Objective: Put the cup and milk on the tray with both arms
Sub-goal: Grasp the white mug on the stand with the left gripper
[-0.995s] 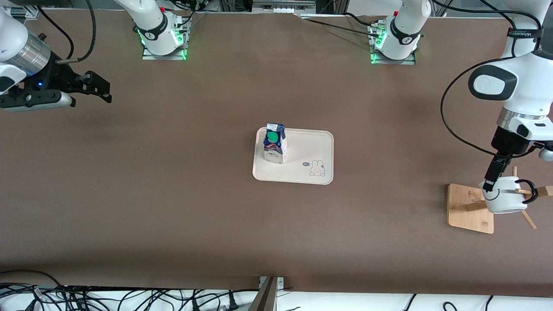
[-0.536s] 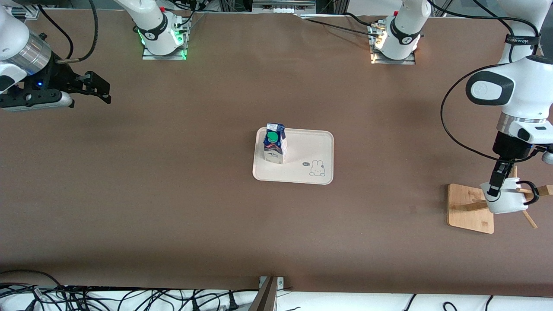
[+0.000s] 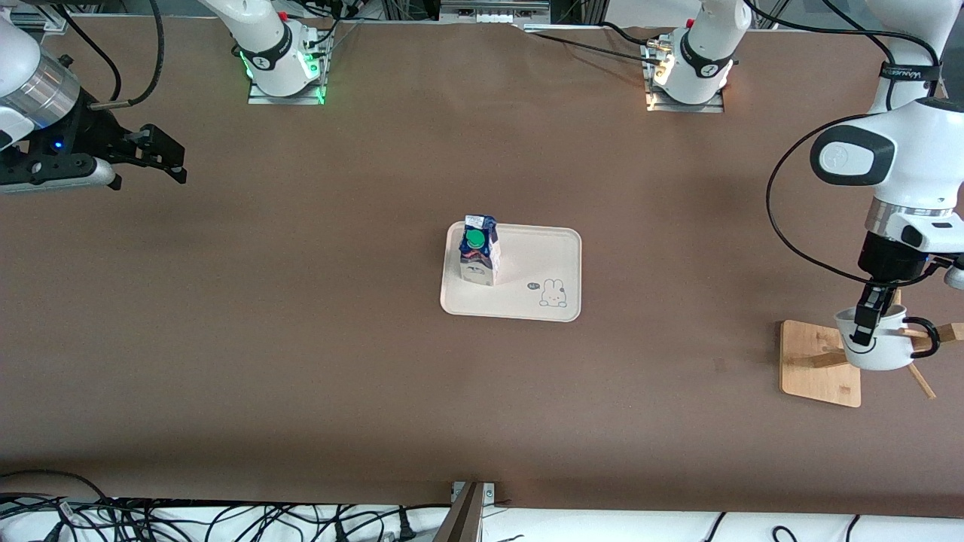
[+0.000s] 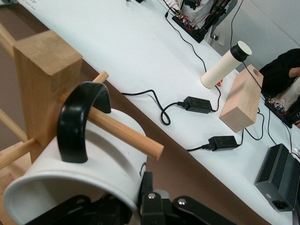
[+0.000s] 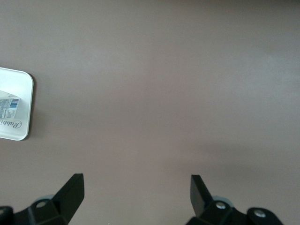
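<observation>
The white cup (image 3: 877,350) hangs by its black handle on a peg of the wooden rack (image 3: 817,361) at the left arm's end of the table. My left gripper (image 3: 866,325) is shut on the cup's rim, one finger inside and one outside. In the left wrist view the cup (image 4: 84,159) has its handle (image 4: 79,122) round the peg (image 4: 126,136), and my left gripper (image 4: 133,194) pinches the wall. The milk (image 3: 480,251) stands upright on the cream tray (image 3: 538,260) at mid-table. My right gripper (image 3: 169,154) waits open and empty over bare table at the right arm's end; it also shows in the right wrist view (image 5: 136,192).
The rack's post (image 4: 44,79) and other pegs stick out round the cup. The right wrist view shows a tray corner (image 5: 18,103) with the milk's edge (image 5: 8,108). Beside the table edge, a white surface holds power bricks (image 4: 197,104) and a wooden block (image 4: 241,101).
My left gripper has closed on the cup, which still hangs on the rack. My right gripper has drifted slightly toward the right arm's end of the table.
</observation>
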